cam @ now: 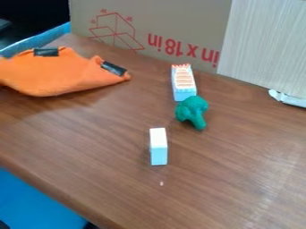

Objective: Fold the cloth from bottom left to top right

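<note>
An orange cloth lies crumpled at the upper left of the brown table, its left side cut off by the view's edge. Two black patches mark its upper edge, one near the top and one close to its right tip. The cloth bulges up a little and rests apart from the other objects.
A blue and white box with red print stands near the back, with a green toy broccoli just in front. A small white and light-blue block is at the centre. Behind the table rise a cardboard panel and a pale board.
</note>
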Tool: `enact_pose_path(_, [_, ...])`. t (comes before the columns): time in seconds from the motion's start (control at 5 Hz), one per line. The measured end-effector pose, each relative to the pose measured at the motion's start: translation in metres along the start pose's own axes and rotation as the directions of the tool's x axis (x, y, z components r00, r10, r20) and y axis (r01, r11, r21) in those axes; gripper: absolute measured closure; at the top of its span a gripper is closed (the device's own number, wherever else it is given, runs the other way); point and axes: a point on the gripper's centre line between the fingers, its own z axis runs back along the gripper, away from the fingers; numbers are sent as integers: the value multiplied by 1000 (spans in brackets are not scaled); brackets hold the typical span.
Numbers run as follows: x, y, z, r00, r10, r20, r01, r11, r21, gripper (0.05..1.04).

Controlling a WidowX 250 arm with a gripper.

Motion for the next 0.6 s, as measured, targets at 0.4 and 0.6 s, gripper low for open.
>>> enact_pose_path(0.4, [19,-36,7,993,-63,-102,63,998,0,1021])
enact_pose_path(0.6, [30,-56,8,989,-79,-127,81,997,8,1021])
